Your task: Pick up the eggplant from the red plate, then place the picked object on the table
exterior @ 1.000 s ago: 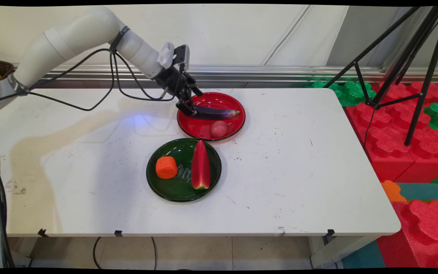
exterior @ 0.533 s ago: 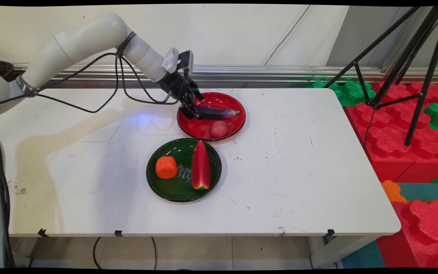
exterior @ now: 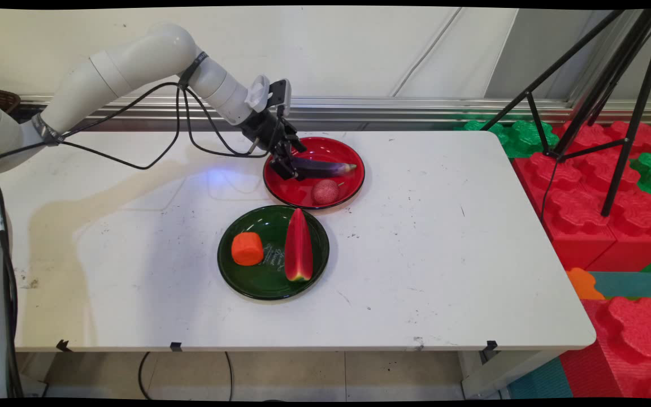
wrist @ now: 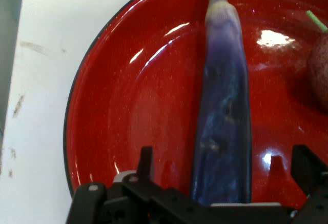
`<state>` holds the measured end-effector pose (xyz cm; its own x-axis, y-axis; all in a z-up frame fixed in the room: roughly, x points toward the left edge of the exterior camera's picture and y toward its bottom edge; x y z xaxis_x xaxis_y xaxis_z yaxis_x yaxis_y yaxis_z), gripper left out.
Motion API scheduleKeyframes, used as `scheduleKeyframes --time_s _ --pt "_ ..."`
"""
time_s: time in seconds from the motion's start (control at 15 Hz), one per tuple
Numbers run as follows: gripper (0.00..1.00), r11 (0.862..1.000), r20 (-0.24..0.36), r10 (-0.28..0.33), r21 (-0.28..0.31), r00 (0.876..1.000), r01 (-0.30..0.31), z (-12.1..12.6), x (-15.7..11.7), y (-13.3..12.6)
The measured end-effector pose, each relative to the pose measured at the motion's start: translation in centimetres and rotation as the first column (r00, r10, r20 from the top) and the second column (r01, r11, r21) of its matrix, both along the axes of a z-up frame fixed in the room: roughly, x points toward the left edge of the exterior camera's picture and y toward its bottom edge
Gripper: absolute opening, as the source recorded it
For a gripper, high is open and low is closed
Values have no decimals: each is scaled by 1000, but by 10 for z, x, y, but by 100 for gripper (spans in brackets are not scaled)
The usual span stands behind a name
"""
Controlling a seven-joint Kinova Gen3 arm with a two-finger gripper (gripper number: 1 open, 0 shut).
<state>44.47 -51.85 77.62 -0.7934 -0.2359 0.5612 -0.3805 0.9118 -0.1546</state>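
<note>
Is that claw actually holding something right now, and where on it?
No, it holds nothing. The gripper straddles the thick end of the eggplant on the red plate, but no closed grip shows.

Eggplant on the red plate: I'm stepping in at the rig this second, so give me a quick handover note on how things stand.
Tool: open, low over the red plate, straddling the thick end of the eggplant with a gap on both sides.
Eggplant lies flat on the red plate; a pink ball sits beside it, apart.
Green plate, nearer the camera: orange chunk and watermelon slice.
Nothing is gripped or lifted.
</note>
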Motion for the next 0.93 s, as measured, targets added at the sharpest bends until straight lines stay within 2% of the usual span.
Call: scheduleKeyframes --time_s 0.53,0.6,0.93 --pt "100 1000 -7 0 2 1000 0 -2 -1 -4" --pt "0 1000 -7 -1 2 1000 1 -2 -1 -4" --pt "0 1000 -8 -7 1 1000 7 0 0 -5"
